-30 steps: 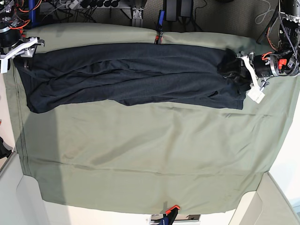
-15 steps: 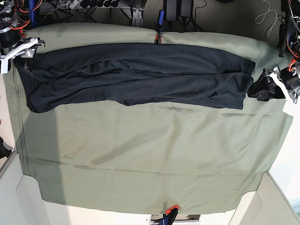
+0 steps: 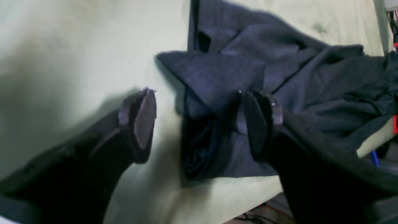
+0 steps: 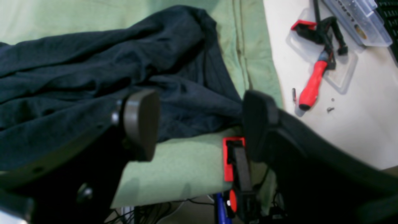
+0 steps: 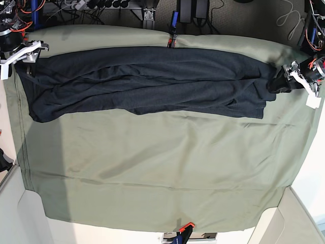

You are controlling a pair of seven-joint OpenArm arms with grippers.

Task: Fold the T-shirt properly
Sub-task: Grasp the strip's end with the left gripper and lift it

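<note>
Your T-shirt (image 5: 147, 84) lies stretched in a long, rumpled band across the far part of the desk, on the green cloth (image 5: 162, 173) that covers it. In the base view the band runs nearly from one side edge of the cloth to the other, with lengthwise folds and ridges along it.

Your left hand (image 3: 199, 124) sits at the shirt's end on the right side of the base view. Its fingers stand wide apart and grip nothing. In the left wrist view one finger (image 3: 141, 119) is over bare green cloth, while the other (image 3: 258, 124) is over or against the dark fabric; you cannot tell whether it touches. Between them the shirt's end lies bunched, with a flap folded over into a point.

Your right hand (image 4: 199, 124) is at the opposite end, at the left of the base view, and its fingers are also spread wide with nothing between them. In the right wrist view the shirt's crumpled end fills the space just beyond its fingertips, reaching close to the cloth's stitched hem. A red clamp (image 4: 233, 158) sits at the cloth's edge below that hand. On the bare white desk (image 4: 357, 118) beside the cloth lies a red-handled screwdriver (image 4: 312, 82).
</note>
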